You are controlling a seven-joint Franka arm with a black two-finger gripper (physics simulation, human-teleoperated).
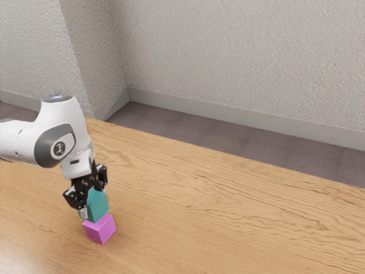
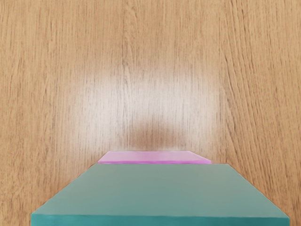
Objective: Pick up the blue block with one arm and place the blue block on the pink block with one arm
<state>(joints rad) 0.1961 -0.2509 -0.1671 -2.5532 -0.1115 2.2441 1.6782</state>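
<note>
**Blue block held directly over pink block; release pending**

Gripper stands at about 8 o'clock in the exterior view, low over the table; its jaws are spread wide to hold the blue block, one finger on each opposite side. The block reads more teal than blue. The pink block lies at 6 o'clock from the held block, straight beneath it; the two faces appear to meet, though contact cannot be confirmed.

In the wrist view the blue block sits under the hand, with a strip of the pink block showing beyond its far edge; a slight offset is therefore judged likely, small enough for a stable seat. Both blocks look near cubic (no long axis to align).

Count: one blue block; one pink block; one arm; one gripper.

Judgement: the placing step is nearly complete; the next move calls for opening the jaws and lifting straight up.
</note>
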